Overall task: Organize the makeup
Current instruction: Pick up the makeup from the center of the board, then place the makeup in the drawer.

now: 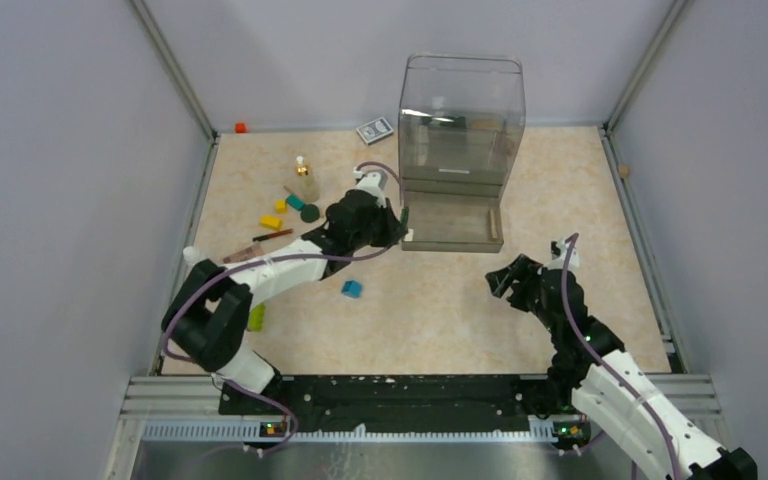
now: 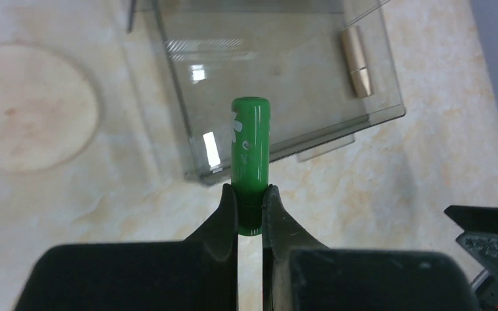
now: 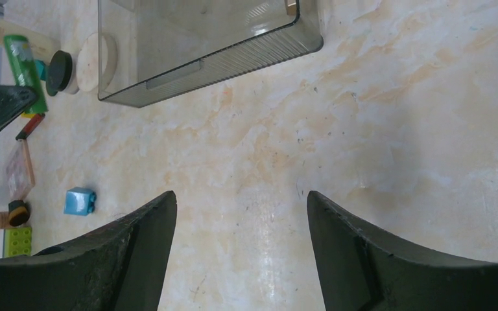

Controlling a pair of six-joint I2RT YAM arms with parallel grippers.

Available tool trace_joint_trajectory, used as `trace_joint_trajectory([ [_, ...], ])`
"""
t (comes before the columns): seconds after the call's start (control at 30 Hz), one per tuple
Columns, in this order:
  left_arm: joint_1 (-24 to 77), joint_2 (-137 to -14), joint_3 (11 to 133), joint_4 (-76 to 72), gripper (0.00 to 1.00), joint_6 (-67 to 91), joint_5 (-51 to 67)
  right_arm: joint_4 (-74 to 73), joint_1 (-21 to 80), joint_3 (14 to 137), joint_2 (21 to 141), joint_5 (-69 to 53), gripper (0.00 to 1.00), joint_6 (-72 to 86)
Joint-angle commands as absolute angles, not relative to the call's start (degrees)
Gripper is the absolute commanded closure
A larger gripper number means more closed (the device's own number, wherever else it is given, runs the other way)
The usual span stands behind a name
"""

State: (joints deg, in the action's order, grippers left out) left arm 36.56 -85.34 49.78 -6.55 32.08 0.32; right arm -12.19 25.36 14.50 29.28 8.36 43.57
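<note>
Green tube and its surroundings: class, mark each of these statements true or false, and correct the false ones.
1. The left pincer is shut on the green tube. True.
2. The right pincer holds the blue cube. False: it is open and empty over bare table, and the cube lies on the table apart from it.
3. A tan tube lies inside the clear tray. True.
4. The green tube lies inside the tray. False: the left pincer holds it at the tray's corner.
</note>
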Motion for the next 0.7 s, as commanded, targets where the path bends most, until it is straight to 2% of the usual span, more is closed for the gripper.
trace_joint_trajectory([
  [0.0,38.26,-94.91,58.70,-16.57,1.00,30.90,6.49,-14.65,25.27,15.98,26.68,9.60,0.28,44.03],
  [0.17,38.32,-103.53,66.22,-16.94,0.98,30.92,5.02,-19.24,25.25,16.89,22.59,11.21,0.28,44.03],
  [0.47,38.32,-105.38,70.00,-15.40,0.60,28.65,3.22,-22.96,25.22,17.58,19.11,12.91,0.28,43.56],
  [0.67,38.35,-101.24,67.66,-14.56,0.47,26.69,0.62,-22.16,25.25,17.84,20.05,13.27,0.28,42.82],
])
